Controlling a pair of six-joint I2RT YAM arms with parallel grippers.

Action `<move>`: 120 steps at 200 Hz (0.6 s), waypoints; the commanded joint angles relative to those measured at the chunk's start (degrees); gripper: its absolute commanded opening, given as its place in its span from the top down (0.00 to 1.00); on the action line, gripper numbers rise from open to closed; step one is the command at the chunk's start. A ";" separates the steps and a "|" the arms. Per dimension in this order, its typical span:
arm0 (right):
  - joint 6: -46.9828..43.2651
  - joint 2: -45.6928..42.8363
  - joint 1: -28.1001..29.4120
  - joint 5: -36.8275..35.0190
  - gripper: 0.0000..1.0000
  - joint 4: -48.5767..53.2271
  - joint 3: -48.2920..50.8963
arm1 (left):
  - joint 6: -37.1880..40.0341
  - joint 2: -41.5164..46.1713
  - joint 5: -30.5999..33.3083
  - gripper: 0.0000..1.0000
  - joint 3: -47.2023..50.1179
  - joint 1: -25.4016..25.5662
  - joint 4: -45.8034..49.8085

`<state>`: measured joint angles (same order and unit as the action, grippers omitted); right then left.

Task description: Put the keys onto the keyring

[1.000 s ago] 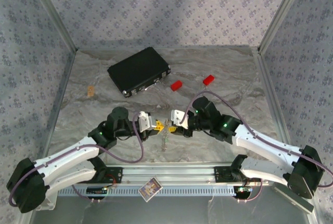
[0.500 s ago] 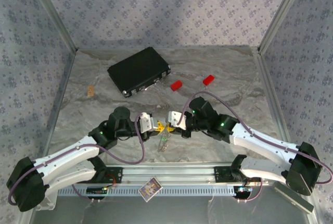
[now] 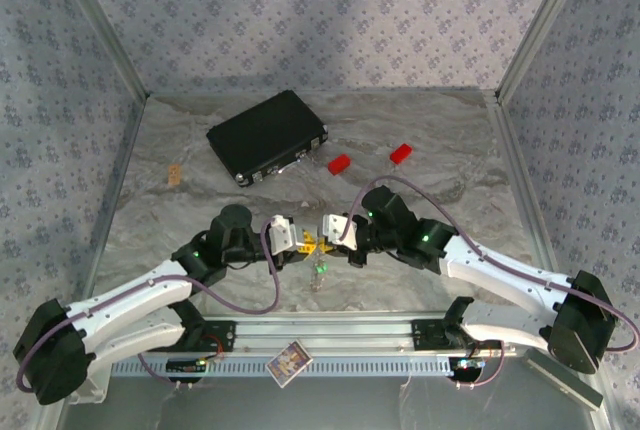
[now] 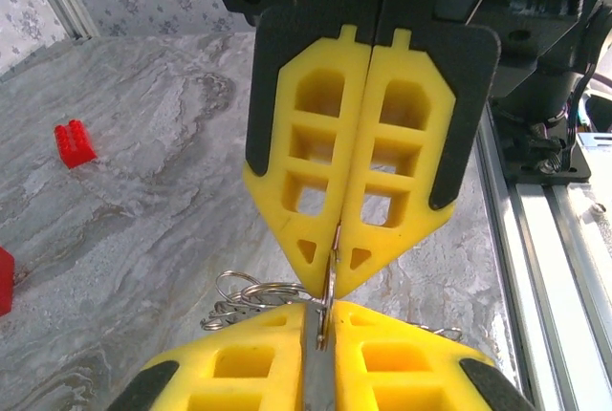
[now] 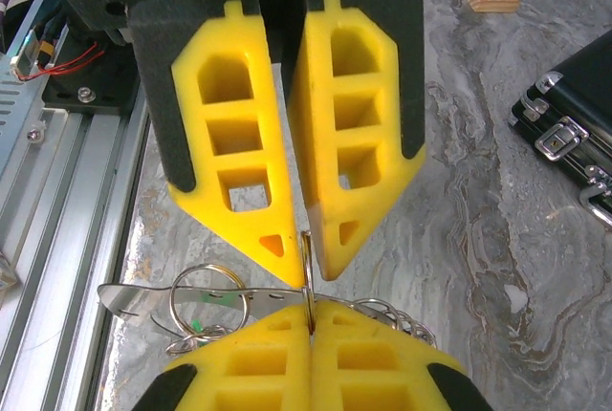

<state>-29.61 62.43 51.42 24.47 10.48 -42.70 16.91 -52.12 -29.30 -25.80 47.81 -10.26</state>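
Toward 6 o'clock of the marbled grey table [image 3: 200,220], the left gripper [image 3: 300,241] and right gripper [image 3: 326,239] are now met tip to tip. A second ago the right one was held in nearly the same place with its jaws spread, and these have since been closed. The fingers [image 5: 402,158] are moulded of yellow plastic, wedge-shaped, with cut-out windows and black backing. The keyring [image 5: 381,313], a limp bunch of thin silvery wire loops and bead chain, is hung at 6 o'clock of the tips. One loop, seen edge-on, is pinched by the right jaws. The left jaws are parted by a slit round that loop, and whether it is pressed cannot be told. A green-headed key [image 3: 321,271] is seen within the bunch.
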 commanded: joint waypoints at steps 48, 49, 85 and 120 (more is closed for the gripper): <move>0.91 0.66 -0.35 2.14 1.00 -1.74 -1.66 | -0.12 -0.33 -0.42 0.89 -0.83 0.51 -3.20; 0.89 0.67 -0.35 2.11 1.00 -1.71 -1.68 | -0.12 -0.30 -0.41 0.89 -0.83 0.52 -3.28; 1.21 1.02 -0.45 2.34 1.00 -1.52 -1.86 | -0.73 -0.27 -1.00 0.88 -0.74 0.53 -4.41; 1.34 1.02 -0.44 2.35 1.00 -1.27 -1.94 | -0.47 -0.09 -1.11 0.96 -0.56 0.51 -4.39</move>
<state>-29.34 63.18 50.89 25.26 9.52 -42.70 16.53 -52.66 -29.45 -25.80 47.81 -12.16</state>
